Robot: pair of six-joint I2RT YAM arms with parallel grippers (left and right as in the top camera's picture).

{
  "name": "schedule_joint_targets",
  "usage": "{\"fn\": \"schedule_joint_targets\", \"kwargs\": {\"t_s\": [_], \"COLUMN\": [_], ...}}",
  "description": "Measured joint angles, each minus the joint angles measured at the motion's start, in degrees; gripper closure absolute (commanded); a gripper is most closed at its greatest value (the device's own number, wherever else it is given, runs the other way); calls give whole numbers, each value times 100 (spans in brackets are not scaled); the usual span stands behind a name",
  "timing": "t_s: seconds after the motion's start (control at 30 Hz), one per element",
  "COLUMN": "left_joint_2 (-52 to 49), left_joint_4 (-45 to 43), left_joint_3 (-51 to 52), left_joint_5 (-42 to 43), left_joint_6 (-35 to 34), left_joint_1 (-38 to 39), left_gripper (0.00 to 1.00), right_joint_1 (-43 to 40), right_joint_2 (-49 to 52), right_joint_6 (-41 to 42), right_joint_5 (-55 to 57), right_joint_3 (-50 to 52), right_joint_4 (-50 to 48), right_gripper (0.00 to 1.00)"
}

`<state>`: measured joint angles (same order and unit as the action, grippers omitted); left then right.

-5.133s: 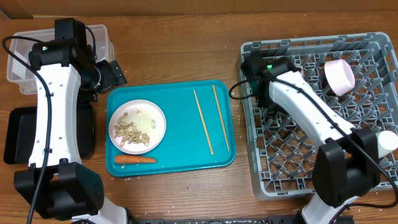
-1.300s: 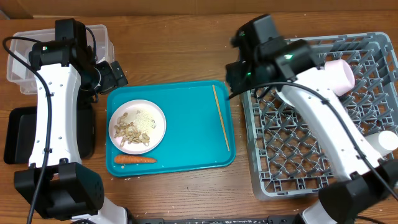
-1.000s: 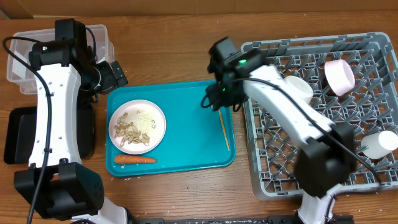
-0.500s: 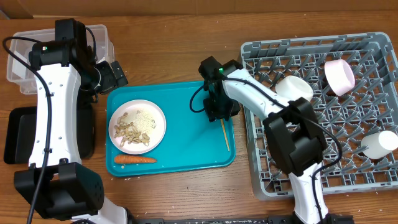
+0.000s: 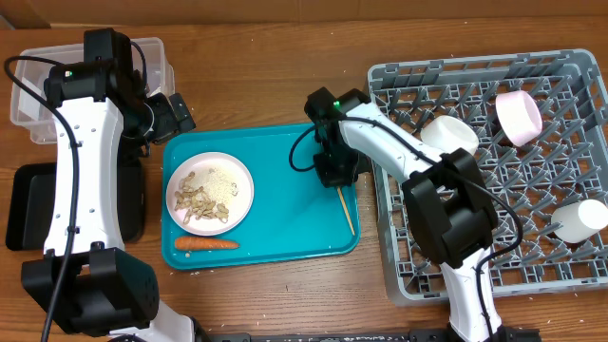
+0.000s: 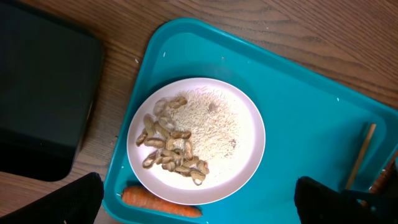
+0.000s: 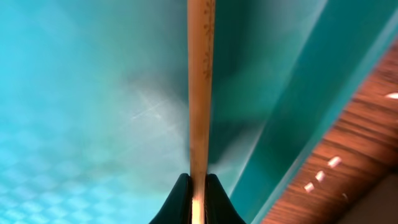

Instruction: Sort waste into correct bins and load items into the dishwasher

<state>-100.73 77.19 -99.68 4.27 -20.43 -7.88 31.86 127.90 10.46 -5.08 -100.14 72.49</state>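
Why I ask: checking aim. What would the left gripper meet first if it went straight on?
Probably the white plate of food scraps and rice, centred ahead of the left gripper; depth is unclear.

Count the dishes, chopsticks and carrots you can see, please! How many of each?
Plates: 1, the plate
Bowls: 2, the white bowl and the pinkish bowl
Cups: 1, the cup
Chopsticks: 1 in view, the chopstick
Carrots: 1, the carrot
Total: 6
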Motion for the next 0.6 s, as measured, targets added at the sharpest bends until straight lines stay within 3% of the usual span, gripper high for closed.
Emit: {"fn": "schedule_joint_targets", "kwargs": {"t_s": [0.27, 0.43, 0.6], "left_joint_2": [0, 0, 0], "left_joint_4": [39, 44, 39], "left_joint_3": [0, 0, 0], "left_joint_5": [-2, 0, -2], "left_joint_6": [2, 0, 0], "left_joint_1": [2, 0, 2], "left_gripper": [0, 0, 0], "right_joint_1": [-382, -938, -1504], "right_joint_2": [-874, -1908, -2122], "right_joint_6": [0, -28, -111], "right_joint_5": [140, 592, 870], "right_joint_3": [-922, -1169, -984], "right_joint_4": [494, 990, 1331], "right_gripper": [96, 96, 96]}}
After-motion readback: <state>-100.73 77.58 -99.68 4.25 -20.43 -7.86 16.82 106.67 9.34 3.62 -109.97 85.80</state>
